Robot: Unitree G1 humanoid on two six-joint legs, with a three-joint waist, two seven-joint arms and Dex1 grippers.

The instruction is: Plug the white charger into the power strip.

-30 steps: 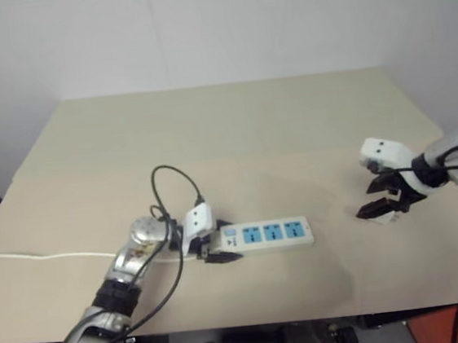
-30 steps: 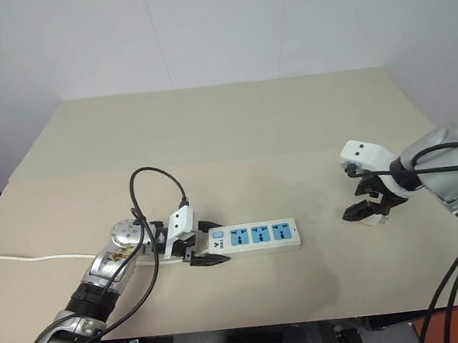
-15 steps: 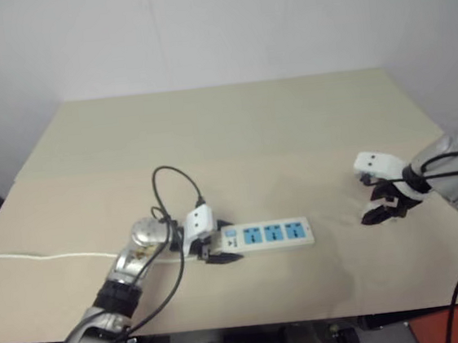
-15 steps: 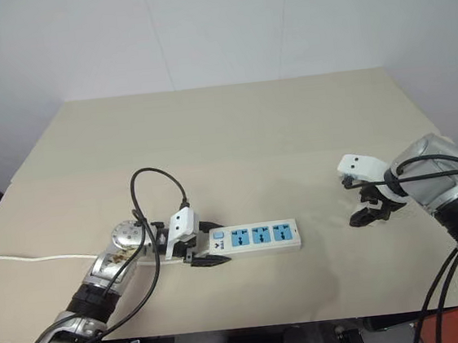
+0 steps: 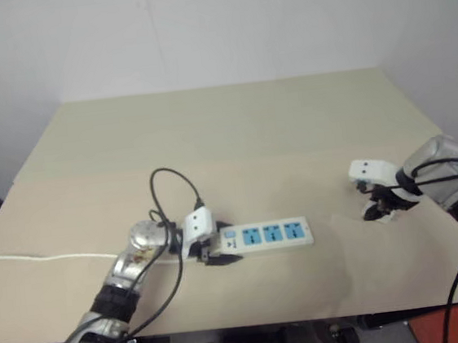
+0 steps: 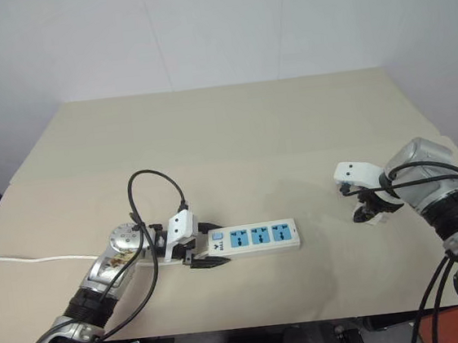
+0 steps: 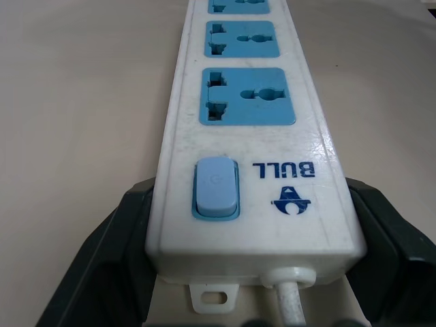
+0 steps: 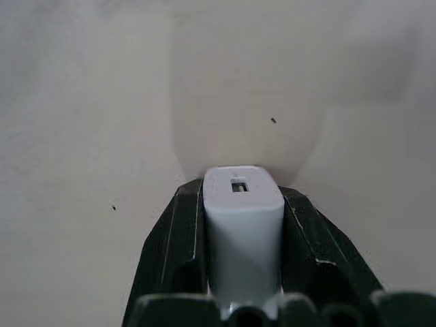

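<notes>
Thin white cord [image 5: 25, 259] trailing in from the left edge across the beige desk [image 5: 233, 130], running toward the strip's left end. Left gripper [image 5: 215, 249] low over the near-left part of the desk, black fingers [image 7: 112, 259] clenched on the switch end of the power strip [image 5: 268, 235], one on each long side. Power strip lying flat, lengthwise left to right, near the middle of the desk: pale blue switch [image 7: 216, 185] at the gripped end, then three blue sockets [image 7: 247, 96] in a row, all bare. Well apart to the right, right gripper [image 6: 371, 210] pointing steeply down at the desk, fingers [image 8: 170, 252] grasping the white charger [image 8: 243, 225] on both sides. Charger close above the desk near the right edge, possibly touching it; hard to say. Small slot on the charger's far end face.
</notes>
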